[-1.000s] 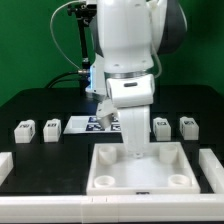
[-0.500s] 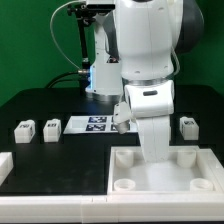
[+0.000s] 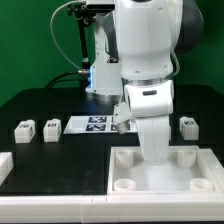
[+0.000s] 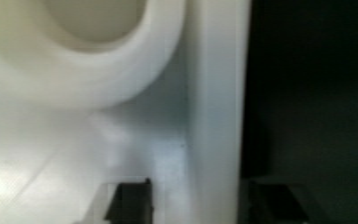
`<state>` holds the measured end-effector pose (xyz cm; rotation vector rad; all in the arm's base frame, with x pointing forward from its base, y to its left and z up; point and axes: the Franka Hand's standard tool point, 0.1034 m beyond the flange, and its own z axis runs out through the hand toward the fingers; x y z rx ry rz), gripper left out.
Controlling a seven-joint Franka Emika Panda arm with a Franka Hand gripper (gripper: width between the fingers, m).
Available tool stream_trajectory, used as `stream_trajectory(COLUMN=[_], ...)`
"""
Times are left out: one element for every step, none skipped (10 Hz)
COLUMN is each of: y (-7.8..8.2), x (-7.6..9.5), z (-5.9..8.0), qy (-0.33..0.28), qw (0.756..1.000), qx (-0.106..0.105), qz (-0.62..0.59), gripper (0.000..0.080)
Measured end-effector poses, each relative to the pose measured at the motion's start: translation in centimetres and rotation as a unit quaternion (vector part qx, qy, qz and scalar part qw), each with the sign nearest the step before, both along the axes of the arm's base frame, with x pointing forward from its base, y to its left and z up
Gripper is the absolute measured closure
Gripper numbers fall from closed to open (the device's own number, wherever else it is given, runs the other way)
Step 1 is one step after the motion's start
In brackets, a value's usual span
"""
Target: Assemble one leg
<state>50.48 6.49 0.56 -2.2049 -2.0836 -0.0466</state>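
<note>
Three small white legs with tags show in the exterior view: two at that view's left [image 3: 24, 129] [image 3: 51, 128] and one at its right [image 3: 187, 125]. None is held, and a fourth is not in view. My gripper [image 3: 152, 153] reaches down into the large white square panel [image 3: 130, 180], at its back wall. In the wrist view the gripper [image 4: 202, 196] has its dark fingers [image 4: 130, 200] on either side of the panel's upright wall [image 4: 208, 120], opening. A round corner socket [image 4: 87, 30] lies just beyond.
The marker board [image 3: 92, 124] lies flat behind the panel, partly hidden by the arm. A white block [image 3: 4, 165] sits at the exterior view's left edge. The robot base and cables stand at the back.
Between one second and half a second ago the gripper and the panel moved together toward the exterior view's right. Nothing has moved since.
</note>
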Motion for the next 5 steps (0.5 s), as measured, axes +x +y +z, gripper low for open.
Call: stream_trajectory(y=[-0.02,-0.03,-0.04,-0.04,-0.04], x=[0.08,0.14,0.17,0.18,0.18], z=[0.04,0.07,0.08,0.08,0.08], qy=[-0.002,-0.003,-0.003,-0.003,-0.004], qw=[1.000,1.000,1.000,1.000,1.000], qx=[0.000,0.000,0.000,0.000,0.000], qz=[0.000,-0.001,-0.001,-0.001,-0.001], gripper=[0.0255,0.0255,0.0175,0.0175,0.0154])
